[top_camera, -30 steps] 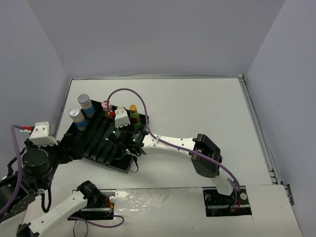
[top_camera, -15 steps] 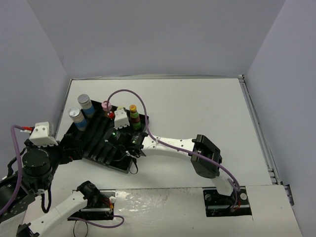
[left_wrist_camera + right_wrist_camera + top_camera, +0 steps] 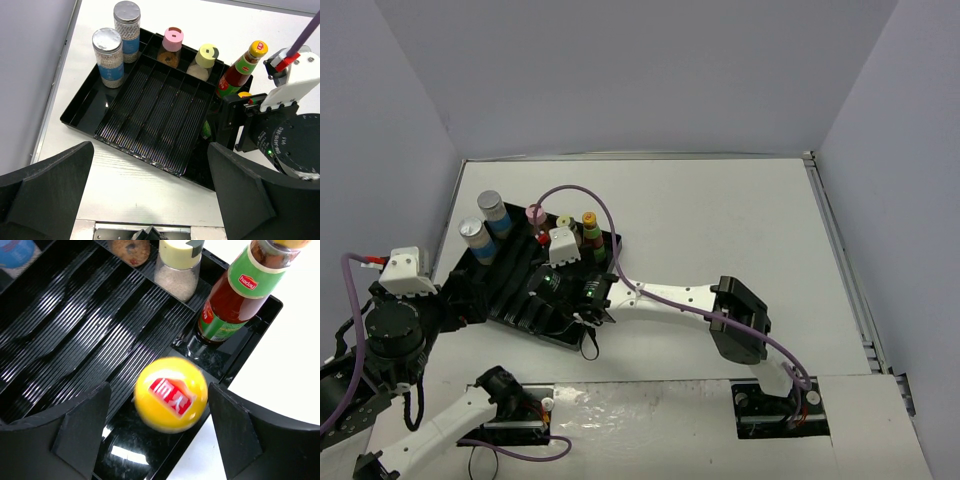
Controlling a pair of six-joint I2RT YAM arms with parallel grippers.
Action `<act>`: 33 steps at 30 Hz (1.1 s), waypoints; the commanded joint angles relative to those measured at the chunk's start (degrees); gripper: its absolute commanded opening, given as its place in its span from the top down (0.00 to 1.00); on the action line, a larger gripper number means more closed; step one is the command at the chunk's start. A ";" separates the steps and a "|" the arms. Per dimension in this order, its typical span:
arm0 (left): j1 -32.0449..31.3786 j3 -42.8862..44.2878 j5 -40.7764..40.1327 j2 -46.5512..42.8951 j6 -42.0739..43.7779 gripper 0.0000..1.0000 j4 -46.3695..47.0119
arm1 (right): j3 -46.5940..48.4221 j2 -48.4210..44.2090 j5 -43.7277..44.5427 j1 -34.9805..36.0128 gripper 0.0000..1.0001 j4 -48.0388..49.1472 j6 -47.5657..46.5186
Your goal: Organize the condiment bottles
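The black tray [image 3: 150,125] holds the condiment bottles. Two silver-lidded ones [image 3: 107,55] [image 3: 126,27] stand at its far left. A pink-capped one [image 3: 172,42] and a pale-yellow-capped one [image 3: 206,57] stand along the back. A dark red-green-labelled bottle [image 3: 230,295] stands upright in the right compartment. Another bottle's yellow cap [image 3: 171,394] is just in front of it, between the fingers of my right gripper [image 3: 159,396]. The jaws are open, with gaps on both sides of the cap. My left gripper [image 3: 150,195] hangs open over the bare table near the tray's front edge.
The tray sits at an angle on the white table [image 3: 720,220], near the left wall [image 3: 410,150]. A purple cable [image 3: 600,205] loops over the bottles at the tray's back. The ridged middle of the tray [image 3: 75,330] holds nothing.
My right gripper's jaws have opened off the yellow-capped bottle, and its wrist has shifted slightly toward the near edge. The left arm has not moved.
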 commanded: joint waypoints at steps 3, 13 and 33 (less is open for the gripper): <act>-0.19 1.13 -1.74 1.57 -0.15 0.05 1.46 | -0.16 -9.31 2.95 2.12 0.15 0.05 0.04; -0.19 1.40 -1.92 1.30 -0.37 0.05 1.24 | -4.94 -20.14 5.57 2.26 0.00 -0.13 -2.74; -0.19 4.28 0.22 6.84 2.09 0.05 6.52 | -20.80 -52.66 13.25 -12.20 0.00 -3.72 -10.06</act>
